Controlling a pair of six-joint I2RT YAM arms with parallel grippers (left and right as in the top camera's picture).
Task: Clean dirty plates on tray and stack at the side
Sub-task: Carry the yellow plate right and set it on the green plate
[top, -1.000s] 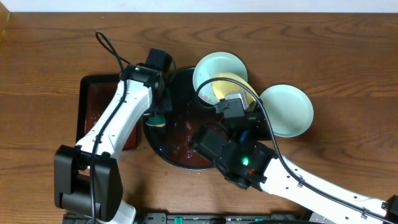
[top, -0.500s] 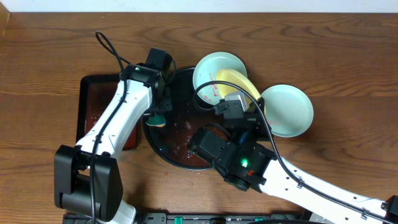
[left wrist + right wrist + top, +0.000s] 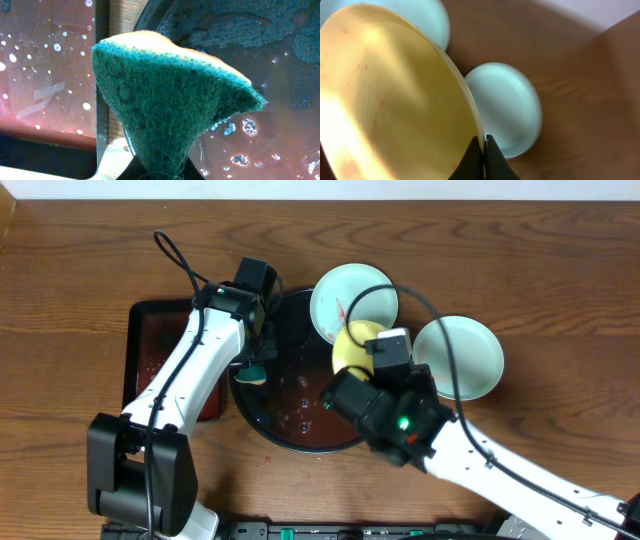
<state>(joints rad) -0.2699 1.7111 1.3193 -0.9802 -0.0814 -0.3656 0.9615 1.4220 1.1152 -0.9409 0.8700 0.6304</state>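
Observation:
The round black tray (image 3: 275, 412) sits mid-table, wet with reddish water. My right gripper (image 3: 484, 150) is shut on the rim of the pale yellow plate (image 3: 390, 100), holding it tilted above the tray's right side (image 3: 352, 348). One mint-green plate (image 3: 350, 295) with a red smear lies at the tray's far rim. The other mint-green plate (image 3: 462, 358) rests on the bare wood to the right, also in the right wrist view (image 3: 507, 107). My left gripper (image 3: 162, 170) is shut on a green-and-yellow sponge (image 3: 165, 100) over the tray's left edge (image 3: 252, 370).
A rectangular black tray (image 3: 150, 360) holding reddish water lies left of the round tray, its rim in the left wrist view (image 3: 102, 75). A black cable (image 3: 175, 255) loops behind the left arm. Brown wood tabletop (image 3: 560, 290) surrounds everything.
My right gripper has lowered the yellow plate towards the tray and turned it. The left arm and sponge have stayed put.

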